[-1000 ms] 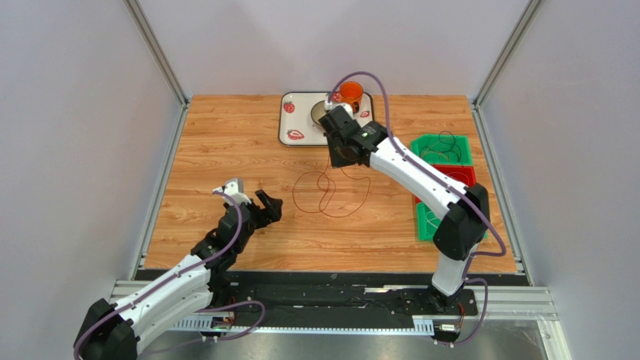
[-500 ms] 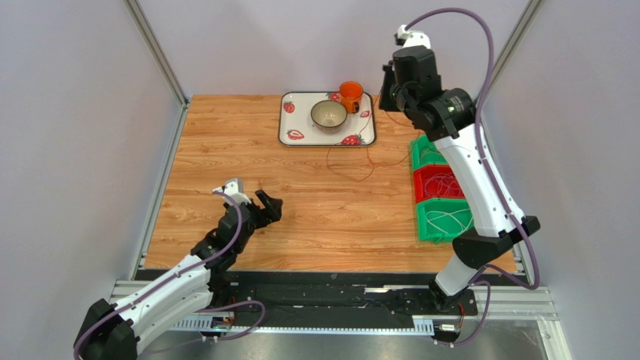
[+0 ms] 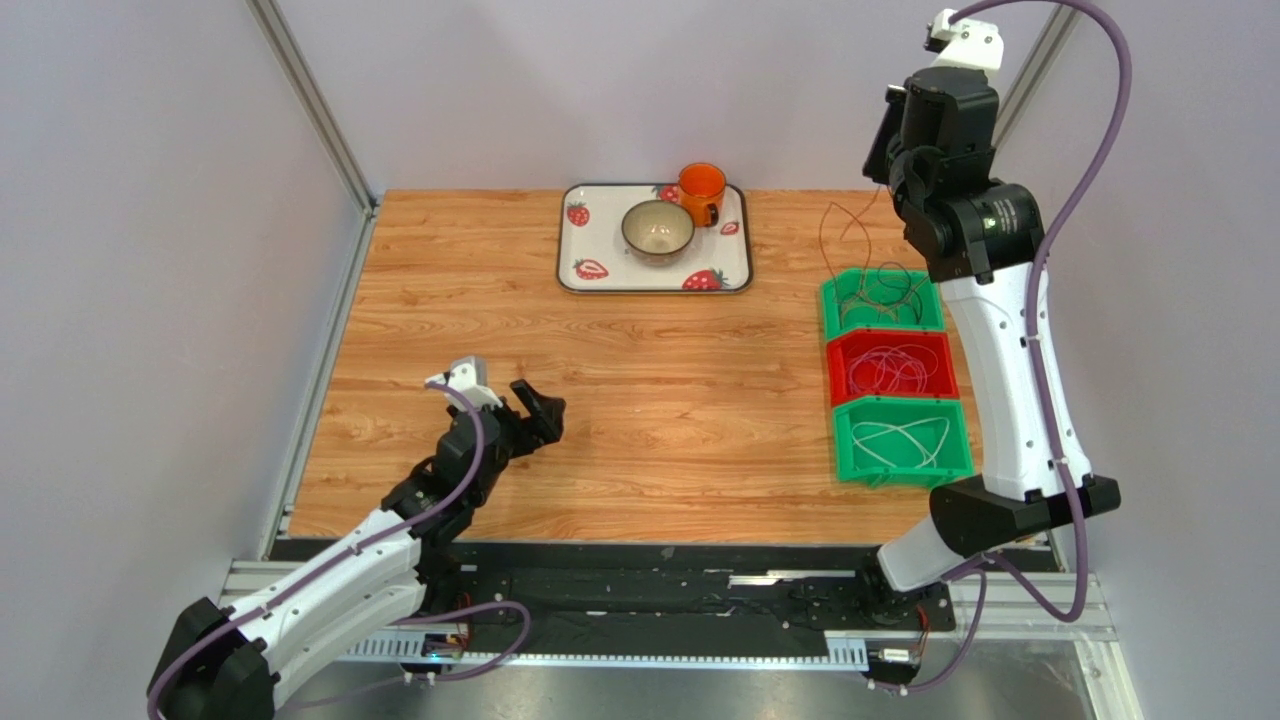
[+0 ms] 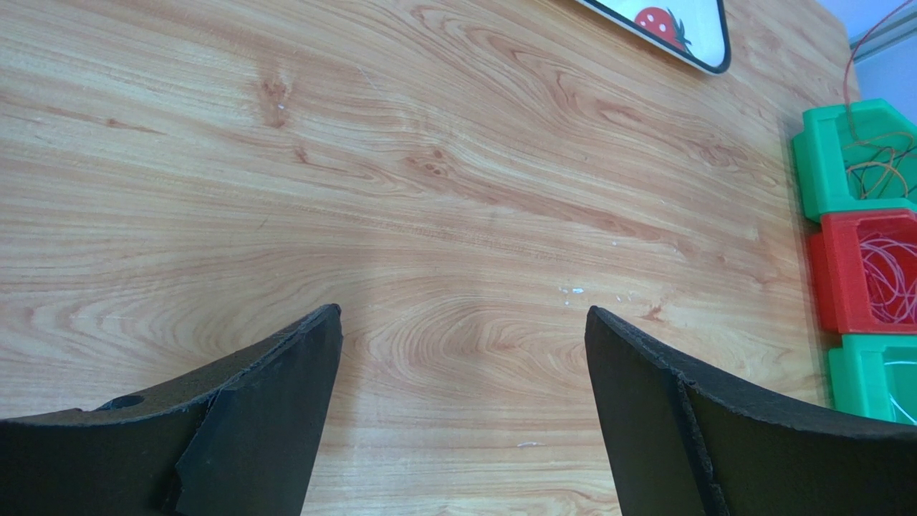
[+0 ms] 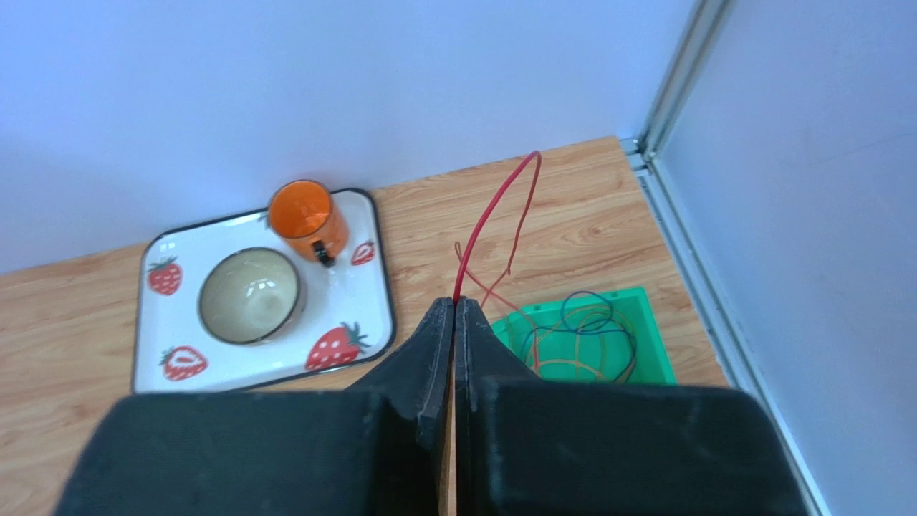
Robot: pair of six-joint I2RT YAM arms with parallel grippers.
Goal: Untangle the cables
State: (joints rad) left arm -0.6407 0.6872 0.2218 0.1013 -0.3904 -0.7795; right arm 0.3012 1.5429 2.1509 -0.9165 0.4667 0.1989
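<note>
Ahead and left of the right jaws, a white strawberry-print tray [image 5: 258, 361] carries a beige bowl [image 5: 250, 295] and, beyond it, an orange mug [image 5: 306, 212]. Just right of those jaws' tips sits a green bin [image 5: 659, 349]. Bare wooden table [image 4: 431, 161] fills the gap between the left jaws. Far to their right stand a red bin [image 4: 829, 280] and what is probably a second green bin [image 4: 861, 376], cut off by the edge.

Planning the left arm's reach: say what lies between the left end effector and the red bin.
Nothing: only bare table between the left end effector and the red bin, shown in the top view.
</note>
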